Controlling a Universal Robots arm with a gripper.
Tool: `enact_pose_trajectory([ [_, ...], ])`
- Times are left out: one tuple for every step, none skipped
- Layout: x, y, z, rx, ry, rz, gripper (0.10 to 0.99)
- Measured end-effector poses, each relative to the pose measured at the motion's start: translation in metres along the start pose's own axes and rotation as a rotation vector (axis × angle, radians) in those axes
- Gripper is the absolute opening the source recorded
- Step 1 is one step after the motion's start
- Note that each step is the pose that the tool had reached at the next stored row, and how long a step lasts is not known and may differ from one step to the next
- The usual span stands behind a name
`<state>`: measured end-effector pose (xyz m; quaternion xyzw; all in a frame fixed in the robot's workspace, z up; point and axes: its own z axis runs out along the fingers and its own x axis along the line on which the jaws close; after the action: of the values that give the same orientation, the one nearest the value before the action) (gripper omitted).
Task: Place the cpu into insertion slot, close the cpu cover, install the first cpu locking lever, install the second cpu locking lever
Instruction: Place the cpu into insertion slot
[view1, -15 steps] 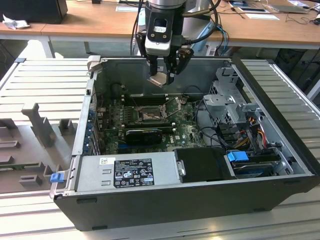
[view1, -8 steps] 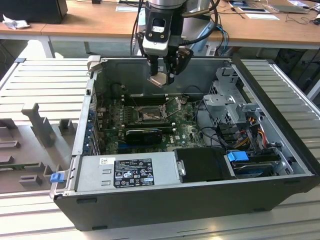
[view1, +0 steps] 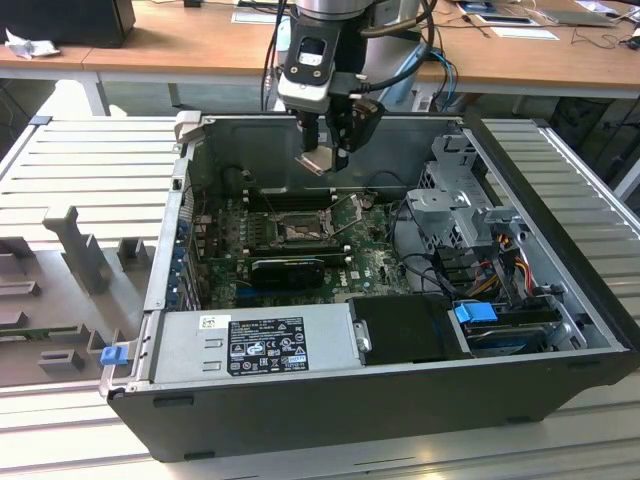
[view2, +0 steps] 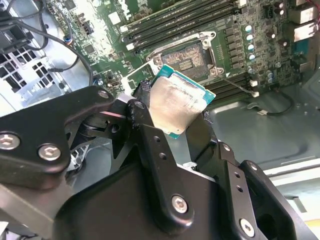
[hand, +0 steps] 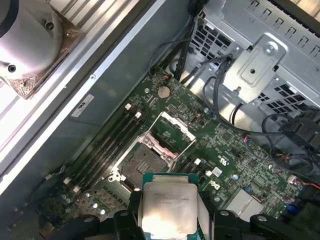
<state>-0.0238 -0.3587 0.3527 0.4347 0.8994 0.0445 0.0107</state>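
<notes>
We see the hand (view2: 175, 110) clamped on the cpu (view2: 176, 102). Its black fingers (view2: 142, 114) press two opposite edges of the chip, and the chip's silvery face and green border show in both wrist views. In the exterior view the cpu hangs tilted in the air inside the open computer case (view1: 330, 410), above the green circuit board (view1: 375, 262) and clear of it. Below it lies the insertion slot (hand: 141, 161), a dark square in a metal rim with nothing seated in it. The cpu cover (hand: 172, 131) stands swung up from the slot along one edge. Long black memory slots (view2: 175, 22) run just beside the socket. The case lies open side up on a ribbed metal bench (view1: 90, 165).
</notes>
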Motion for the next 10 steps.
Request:
enact_pose_trajectory([
  [0.0000,0.0000,0.0000,0.000,-0.0009,0.009,0.529],
  [0.0000,0.0000,0.0001,0.000,-0.0019,0.021,0.529],
  [0.0000,0.0000,0.0002,0.000,-0.0026,0.028,0.529],
  [0.0000,0.0000,0.0002,-0.001,-0.0034,0.038,0.529],
  [0.0000,0.0000,0.0002,-0.001,-0.0046,0.051,0.529],
  [0.0000,0.0000,0.0003,-0.001,-0.0051,0.057,0.529],
  [0.0000,0.0000,0.0003,-0.001,-0.0055,0.061,0.529],
  [0.0000,0.0000,0.0003,-0.001,-0.0064,0.071,0.529],
  [0.0000,0.0000,0.0004,-0.001,-0.0070,0.078,0.529],
  [0.0000,0.0000,0.0005,-0.002,-0.0076,0.084,0.529],
])
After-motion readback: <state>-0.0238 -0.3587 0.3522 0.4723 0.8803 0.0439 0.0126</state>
